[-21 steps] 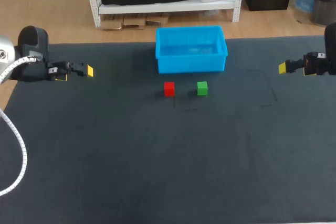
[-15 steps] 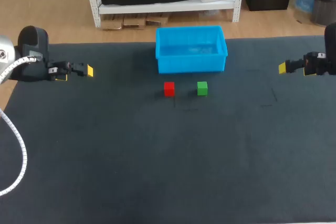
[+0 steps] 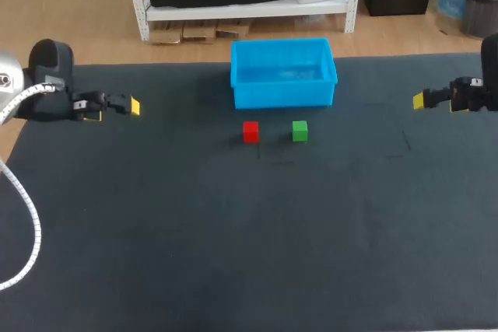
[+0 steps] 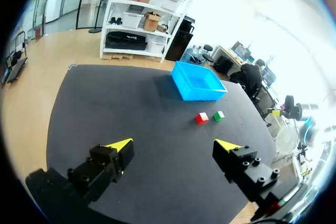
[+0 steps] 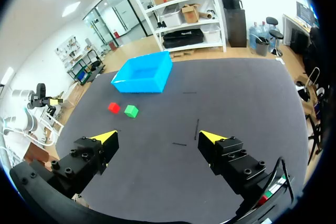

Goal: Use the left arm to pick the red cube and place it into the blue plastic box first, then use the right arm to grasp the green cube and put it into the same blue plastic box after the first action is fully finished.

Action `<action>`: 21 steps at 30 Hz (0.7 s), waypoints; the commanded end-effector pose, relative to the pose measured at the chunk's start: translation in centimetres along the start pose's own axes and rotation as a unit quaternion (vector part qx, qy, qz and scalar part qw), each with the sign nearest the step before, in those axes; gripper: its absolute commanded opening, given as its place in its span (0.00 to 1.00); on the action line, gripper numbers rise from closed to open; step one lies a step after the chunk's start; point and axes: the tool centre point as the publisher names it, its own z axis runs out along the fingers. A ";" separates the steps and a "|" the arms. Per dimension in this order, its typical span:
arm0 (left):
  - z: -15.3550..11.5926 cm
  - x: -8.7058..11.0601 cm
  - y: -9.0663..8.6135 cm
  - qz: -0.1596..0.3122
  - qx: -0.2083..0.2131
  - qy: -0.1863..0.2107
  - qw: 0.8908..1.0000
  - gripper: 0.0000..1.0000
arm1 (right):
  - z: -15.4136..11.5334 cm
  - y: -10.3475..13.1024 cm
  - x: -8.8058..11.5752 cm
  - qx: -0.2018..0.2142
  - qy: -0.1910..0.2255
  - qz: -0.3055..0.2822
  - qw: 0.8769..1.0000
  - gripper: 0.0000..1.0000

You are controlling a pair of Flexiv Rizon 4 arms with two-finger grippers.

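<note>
I have my left gripper point(image 4: 174, 145) hanging above the worktop point(image 3: 233, 254) at its left edge, toward the far left corner; its two yellow-tipped fingers stand wide apart with nothing between them, so that hand is open and carries nothing. A white coiled cable point(image 3: 23, 215) loops down from the left arm point(image 3: 47, 83) past the left edge. My right gripper point(image 5: 157, 137) sits opposite, over the right edge and about as far back; its fingers are also spread and empty, pointing in across the worktop toward the middle.

The blue plastic box point(image 3: 284, 95) stands upright at the middle of the far edge, its open top facing up. The red cube point(image 3: 250, 131) lies on the worktop just in front of the box's near wall, close to it but not touching; the green cube point(image 3: 299, 131) lies beside it on my right, level with it, with a clear gap between the two. Both cubes are outside the box and well apart from either gripper; from the left wrist view they show ahead of the fingers, the box beyond them; from the right wrist view they show ahead and off toward the left finger.

A few short thin dark marks point(image 5: 197, 128) lie on the worktop between the cubes and my right gripper.
</note>
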 end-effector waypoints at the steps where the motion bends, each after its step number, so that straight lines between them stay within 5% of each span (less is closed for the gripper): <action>1: 1.6 -2.5 -0.8 0.005 -0.042 0.053 0.998 1.00 | 0.0 -0.1 0.0 -0.001 0.001 0.000 1.000 1.00; 12: 6.8 -4.3 -5.1 0.007 -0.132 0.150 0.980 1.00 | 0.0 -0.1 0.0 -0.001 0.001 0.000 1.000 1.00; 18: 9.4 -4.3 -6.7 -0.006 -0.137 0.170 0.976 1.00 | 0.0 -0.1 0.0 -0.001 0.001 0.000 1.000 1.00; 21: 9.9 -4.3 -7.4 -0.011 -0.086 0.170 0.982 1.00 | 0.0 -0.1 0.0 -0.001 0.001 0.000 1.000 1.00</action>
